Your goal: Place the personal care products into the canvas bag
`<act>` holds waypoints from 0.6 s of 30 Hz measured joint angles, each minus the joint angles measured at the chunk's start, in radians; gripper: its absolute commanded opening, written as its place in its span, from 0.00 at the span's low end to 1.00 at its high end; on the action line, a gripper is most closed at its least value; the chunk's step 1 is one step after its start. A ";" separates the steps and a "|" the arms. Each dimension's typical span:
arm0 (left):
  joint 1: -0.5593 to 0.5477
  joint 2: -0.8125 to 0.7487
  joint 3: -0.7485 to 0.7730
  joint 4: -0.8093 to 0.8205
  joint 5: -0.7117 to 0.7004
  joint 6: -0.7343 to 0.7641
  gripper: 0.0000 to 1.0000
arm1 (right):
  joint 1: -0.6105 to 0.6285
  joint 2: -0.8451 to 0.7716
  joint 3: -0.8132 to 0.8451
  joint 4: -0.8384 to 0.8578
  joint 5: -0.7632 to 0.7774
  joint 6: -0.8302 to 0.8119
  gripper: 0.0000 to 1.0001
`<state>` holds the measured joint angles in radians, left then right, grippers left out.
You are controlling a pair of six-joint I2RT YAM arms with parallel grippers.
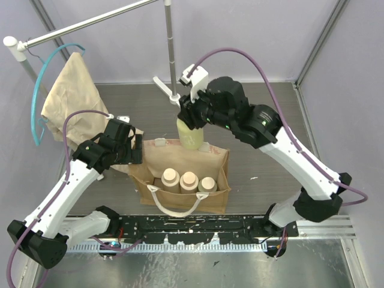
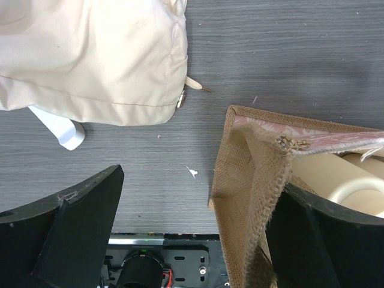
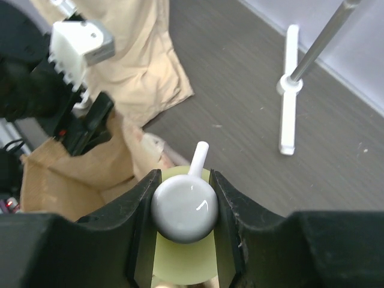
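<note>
The tan canvas bag (image 1: 216,157) stands upright near the front edge, its front white handle hanging down. Three bottles with wide cream caps (image 1: 189,180) stand in it in a row. My right gripper (image 1: 195,114) is shut on the white pump top (image 3: 183,210) of the yellow-green bottle (image 1: 191,135) and holds it upright over the bag's far rim. My left gripper (image 1: 137,151) is open at the bag's left end. In the left wrist view the gripper (image 2: 201,183) straddles the bag's wall (image 2: 240,180), one finger inside, one outside. A cream bottle (image 2: 327,174) shows inside.
A limp beige cloth (image 1: 72,90) hangs on a blue hanger at the far left and lies partly on the table (image 2: 90,54). A metal rack pole (image 1: 171,42) with a white foot (image 3: 289,90) stands behind the bag. A black rail (image 1: 198,225) runs along the near edge.
</note>
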<state>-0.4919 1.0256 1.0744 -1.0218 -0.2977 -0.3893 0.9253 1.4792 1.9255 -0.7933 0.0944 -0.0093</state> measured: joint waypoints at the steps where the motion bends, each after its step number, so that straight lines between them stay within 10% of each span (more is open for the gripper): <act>1: 0.000 0.000 0.000 0.000 0.001 0.003 0.98 | 0.015 -0.028 -0.027 -0.002 0.003 0.014 0.01; 18: 0.000 0.005 0.000 0.004 0.017 0.031 0.98 | 0.213 -0.134 -0.428 0.100 -0.042 0.144 0.01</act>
<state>-0.4919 1.0306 1.0744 -1.0176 -0.2806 -0.3588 1.1385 1.3453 1.4975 -0.6933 0.0521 0.1349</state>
